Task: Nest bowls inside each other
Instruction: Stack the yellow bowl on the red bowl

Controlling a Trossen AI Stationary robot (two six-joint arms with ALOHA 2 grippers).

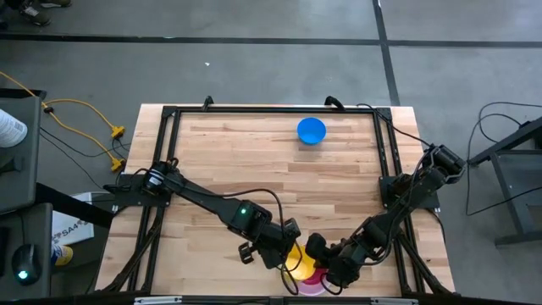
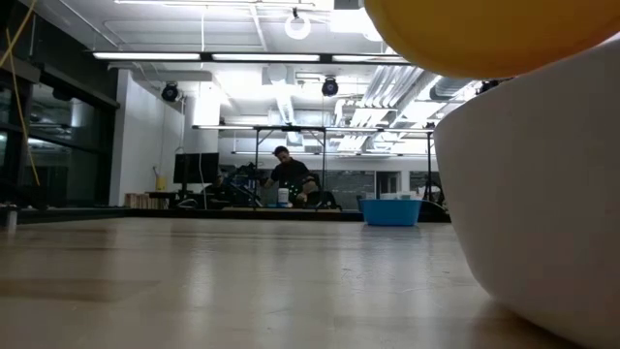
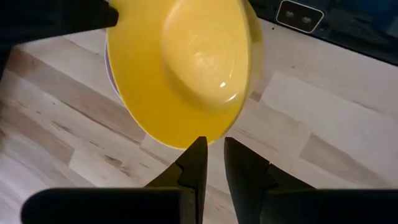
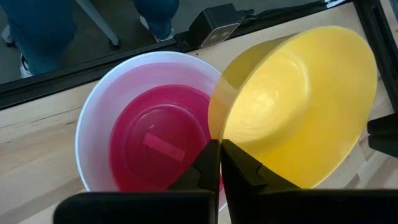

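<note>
Near the table's front edge, the yellow bowl (image 1: 297, 262) hangs tilted above the white bowl (image 4: 93, 112), which has the pink bowl (image 4: 158, 140) sitting inside it. My left gripper (image 3: 211, 149) is shut on the yellow bowl's rim. Across the bowl, my right gripper (image 4: 219, 149) is shut, with its tips at the opposite rim. In the low view the yellow bowl (image 2: 484, 39) is clear of the white bowl (image 2: 542, 194). The blue bowl (image 1: 312, 130) rests on its base near the far edge. My left gripper pinches the yellow bowl's rim (image 3: 205, 138) between its two fingers. It comes slanting down from the table's left. The bowl is lifted clear and tilted, its hollow showing toward both this gripper and the other arm. My right gripper's shut fingertips (image 4: 213, 152) stand at the rim; I cannot tell whether they touch.
The black frame (image 1: 271, 108) runs round the wooden table. Bare wood lies between the blue bowl and the stack at the front edge. A person (image 2: 289, 174) sits far off in the room behind.
</note>
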